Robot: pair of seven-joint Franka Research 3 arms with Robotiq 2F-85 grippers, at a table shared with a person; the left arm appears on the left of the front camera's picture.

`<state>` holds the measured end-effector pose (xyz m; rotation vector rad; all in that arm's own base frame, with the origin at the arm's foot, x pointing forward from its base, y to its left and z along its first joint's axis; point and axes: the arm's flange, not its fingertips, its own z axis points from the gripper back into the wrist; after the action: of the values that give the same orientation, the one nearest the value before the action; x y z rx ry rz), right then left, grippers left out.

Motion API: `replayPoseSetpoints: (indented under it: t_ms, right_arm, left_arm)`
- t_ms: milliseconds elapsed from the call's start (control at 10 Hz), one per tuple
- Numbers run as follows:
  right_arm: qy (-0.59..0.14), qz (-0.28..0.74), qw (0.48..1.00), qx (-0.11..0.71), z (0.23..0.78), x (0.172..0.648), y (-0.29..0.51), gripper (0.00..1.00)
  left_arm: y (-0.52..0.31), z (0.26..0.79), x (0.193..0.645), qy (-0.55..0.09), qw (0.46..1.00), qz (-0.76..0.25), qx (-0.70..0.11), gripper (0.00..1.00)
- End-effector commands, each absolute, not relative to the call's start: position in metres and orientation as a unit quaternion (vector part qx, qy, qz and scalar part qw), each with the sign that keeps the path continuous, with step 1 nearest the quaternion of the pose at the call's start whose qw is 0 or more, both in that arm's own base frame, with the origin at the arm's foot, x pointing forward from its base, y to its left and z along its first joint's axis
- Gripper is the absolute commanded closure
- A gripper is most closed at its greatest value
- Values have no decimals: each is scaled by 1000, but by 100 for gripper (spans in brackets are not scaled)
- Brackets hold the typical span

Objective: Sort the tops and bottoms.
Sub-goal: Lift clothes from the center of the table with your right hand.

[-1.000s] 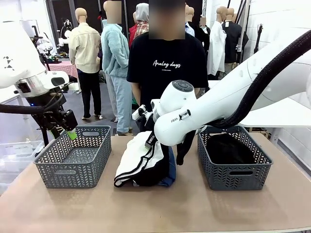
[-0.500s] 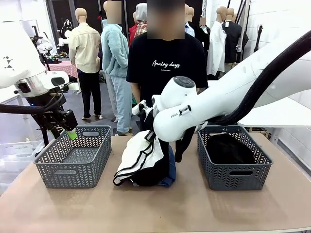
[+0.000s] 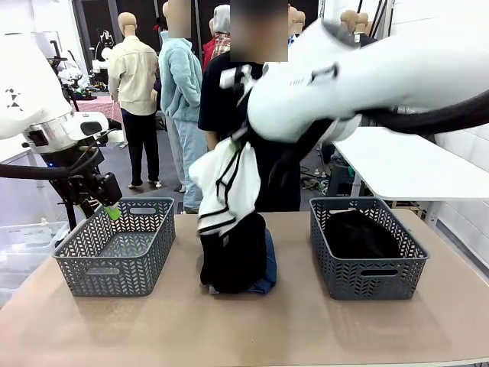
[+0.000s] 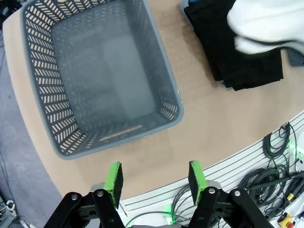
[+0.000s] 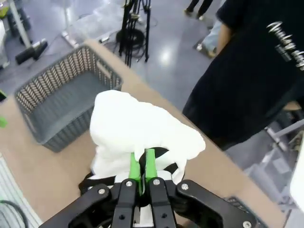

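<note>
Our right fingers [image 5: 135, 167] are pressed together on a fold of the white top [image 3: 228, 180]. It hangs lengthwise straight down from them over the middle of the bench [image 3: 306, 329], soft and bunched, with thin black edging. Its hem reaches the heap of black garments [image 3: 233, 256], where a blue edge of jeans [image 3: 269, 269] shows beneath. The right basket [image 3: 367, 284], already holding black cloth, lies to our right and is, we judge, the goal. Our left fingers [image 4: 114, 176] stand spread and bare beside the left basket [image 4: 166, 95].
</note>
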<state>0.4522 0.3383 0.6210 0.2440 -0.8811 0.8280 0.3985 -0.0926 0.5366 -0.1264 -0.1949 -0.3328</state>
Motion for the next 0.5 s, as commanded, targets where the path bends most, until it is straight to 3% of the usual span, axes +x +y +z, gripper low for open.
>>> replayPoseSetpoints:
  t_ms: [0,400]
  right_arm:
    - [-439,393,802,100,660,442,315,100]
    - [-449,383,801,99,682,431,315,100]
  left_arm:
    - [-90,537,399,-99,979,-167,-58,28]
    - [-90,537,399,-99,979,-167,-58,28]
